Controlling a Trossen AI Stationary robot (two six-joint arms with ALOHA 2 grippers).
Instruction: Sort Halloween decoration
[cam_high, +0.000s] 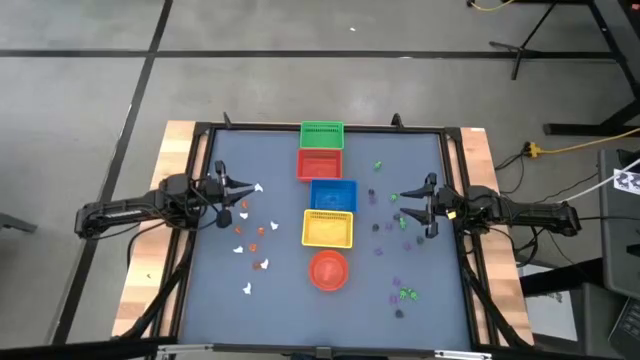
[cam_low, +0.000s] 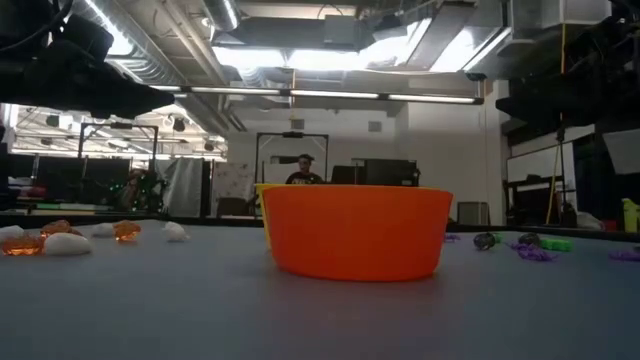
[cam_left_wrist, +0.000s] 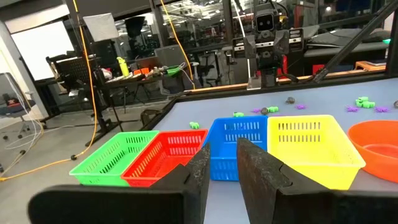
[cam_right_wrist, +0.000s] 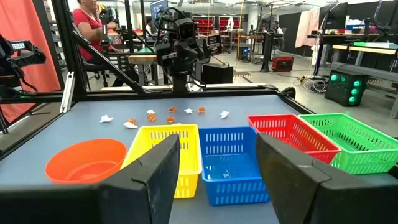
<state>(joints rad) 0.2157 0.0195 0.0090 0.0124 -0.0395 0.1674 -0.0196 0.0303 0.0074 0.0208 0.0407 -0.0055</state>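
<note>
The Halloween decoration lay in two loose groups on the tabletop (cam_high: 210, 300): white and orange trinkets (cam_high: 252, 232) at 9 o'clock from the basket row, and purple, dark and green trinkets (cam_high: 398, 262) at 3 o'clock from it. You saw no trinket inside any container in the wrist views.

Down the middle of the tabletop stood a line of containers, from 12 o'clock toward 6 o'clock: green basket (cam_high: 321, 134), red basket (cam_high: 319, 164), blue basket (cam_high: 333, 195), yellow basket (cam_high: 327, 229), and round orange bowl (cam_high: 327, 270).

The left tool (cam_high: 240, 190) was above the tabletop at 9 o'clock from the blue basket, near the white and orange trinkets. Its fingers (cam_left_wrist: 258, 174) stood nearly together with only a narrow gap, and nothing showed between them.

The right tool (cam_high: 408, 207) was at 3 o'clock from the blue basket, among the purple and green trinkets. Its fingers (cam_right_wrist: 155, 171) were spread wide and released, grasping nothing.
</note>
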